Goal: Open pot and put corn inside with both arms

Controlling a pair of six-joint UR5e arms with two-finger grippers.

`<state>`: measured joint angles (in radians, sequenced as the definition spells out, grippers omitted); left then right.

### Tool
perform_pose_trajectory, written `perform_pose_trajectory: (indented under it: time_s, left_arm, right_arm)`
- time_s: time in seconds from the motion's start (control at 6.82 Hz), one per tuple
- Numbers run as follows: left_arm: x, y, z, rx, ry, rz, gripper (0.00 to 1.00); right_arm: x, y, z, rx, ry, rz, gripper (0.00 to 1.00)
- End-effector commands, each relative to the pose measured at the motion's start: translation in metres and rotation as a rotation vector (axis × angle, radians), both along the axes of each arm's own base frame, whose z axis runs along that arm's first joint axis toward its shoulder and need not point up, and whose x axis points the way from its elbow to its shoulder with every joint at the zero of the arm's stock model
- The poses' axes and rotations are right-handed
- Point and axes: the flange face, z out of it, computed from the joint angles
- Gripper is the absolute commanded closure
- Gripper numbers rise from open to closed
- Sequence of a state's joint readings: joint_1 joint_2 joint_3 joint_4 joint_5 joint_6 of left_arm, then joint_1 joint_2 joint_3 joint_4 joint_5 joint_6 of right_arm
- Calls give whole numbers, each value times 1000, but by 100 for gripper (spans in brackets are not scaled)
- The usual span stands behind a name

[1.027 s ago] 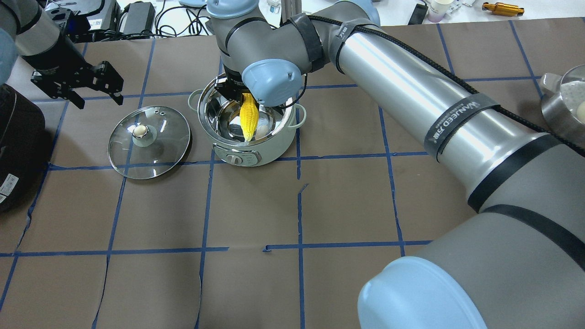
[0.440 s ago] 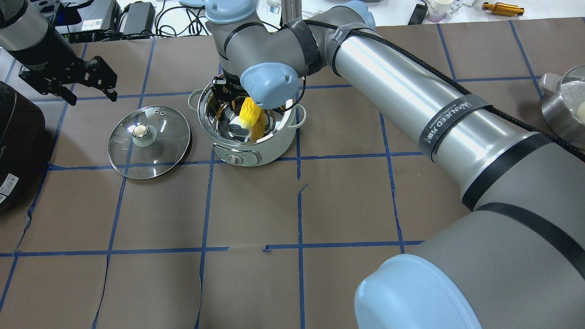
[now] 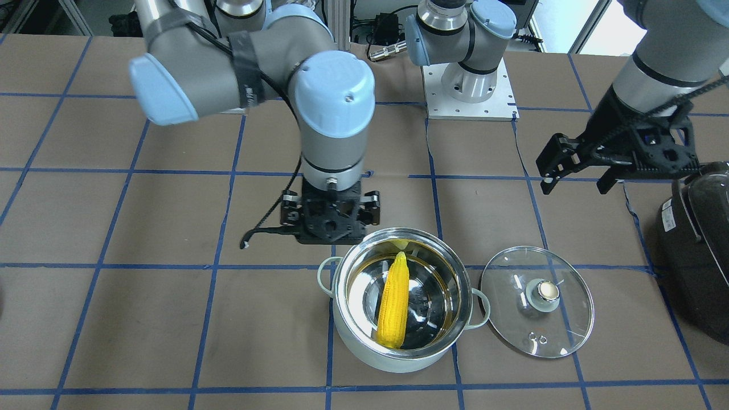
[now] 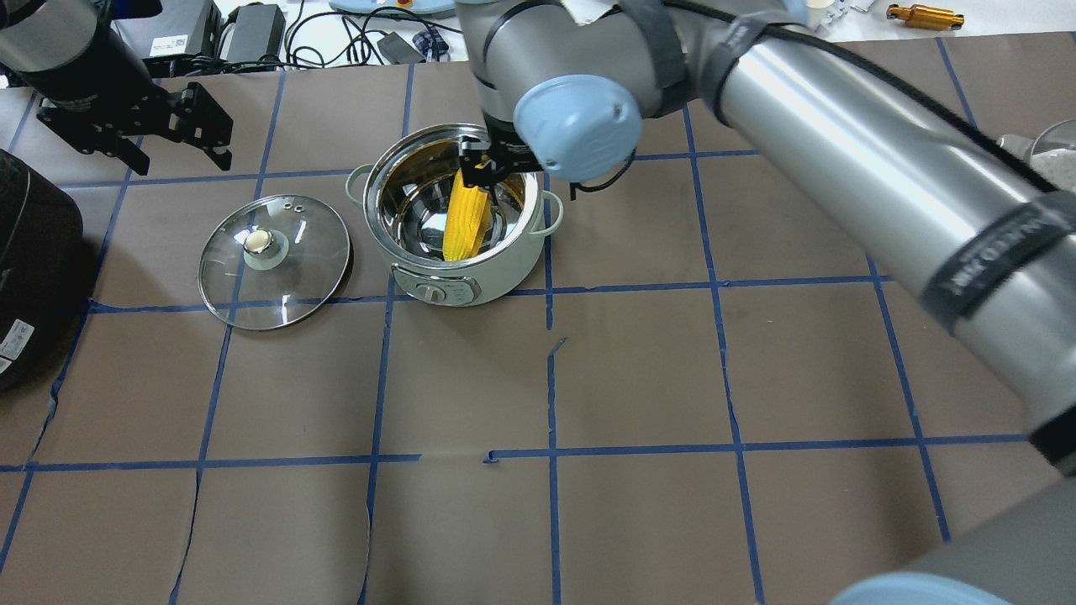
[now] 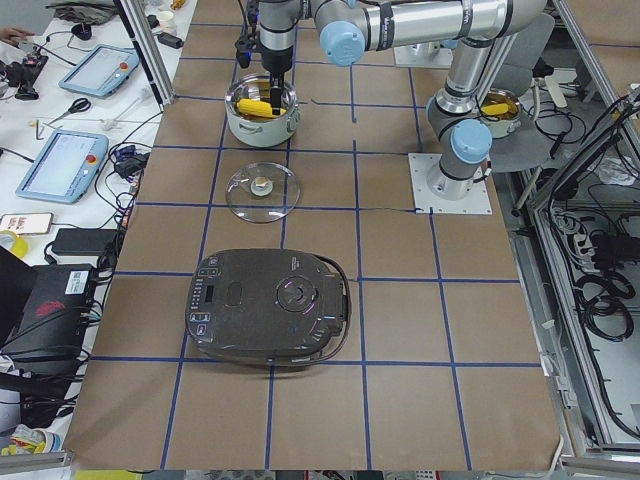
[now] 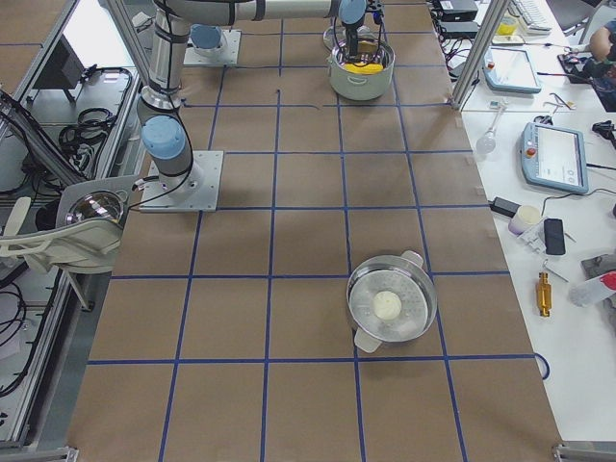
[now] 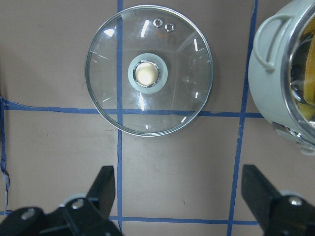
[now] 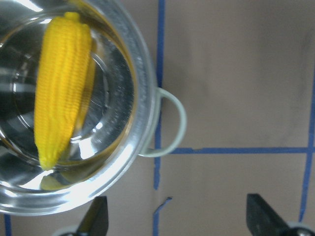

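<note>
The pot point(image 4: 504, 269) stands open, its pale wall and shiny rim showing. The corn point(image 4: 466, 223) lies free inside it, leaning along the bowl; it also shows in the front view point(image 3: 394, 304) and the right wrist view point(image 8: 61, 88). The glass lid point(image 4: 294, 277) lies flat on the table beside the pot, knob up. My right gripper point(image 4: 496, 164) is open and empty, above the pot's far rim and its side handle point(image 8: 172, 123). My left gripper point(image 4: 181, 160) is open and empty, raised over the table beyond the lid point(image 7: 113, 78).
A black rice cooker point(image 4: 34, 269) sits at the table's left end, close under my left arm. A steel steamer pot with a white ball point(image 6: 390, 306) stands far off to the right. The arms' base plate point(image 3: 470, 85) is behind the pot.
My right gripper let go of the corn, which dropped from hanging upright to lying in the pot. The right wrist rose and shifted right. The left gripper rose and shifted a little.
</note>
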<state>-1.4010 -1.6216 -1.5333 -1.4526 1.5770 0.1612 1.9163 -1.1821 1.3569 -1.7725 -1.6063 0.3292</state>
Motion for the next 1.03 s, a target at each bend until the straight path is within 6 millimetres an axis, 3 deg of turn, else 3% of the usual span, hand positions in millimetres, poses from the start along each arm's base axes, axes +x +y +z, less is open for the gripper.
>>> perform_pose_trajectory:
  time_s: [0.0,0.29,0.44,0.59,0.73,0.88]
  left_arm:
    - [-57,14,19,-45,7,-31,9]
    - [-115,24,28,-87,19,-45,4]
    - [-139,34,27,-92,-3,-76,0]
    - [-142,36,25,-88,-13,-78,0]
    - [-138,35,30,-92,3,-69,0]
    - [-121,26,30,-88,47,-42,0]
  right_arm:
    - [-117,8,43,-23,-3,4,1]
    - [-152,17,75,-42,7,28,0]
    - [-172,30,94,-24,9,44,0]
    - [-205,38,109,-17,10,35,0]
    - [-210,39,116,-28,11,29,0]
    - [-208,42,133,-66,23,19,0]
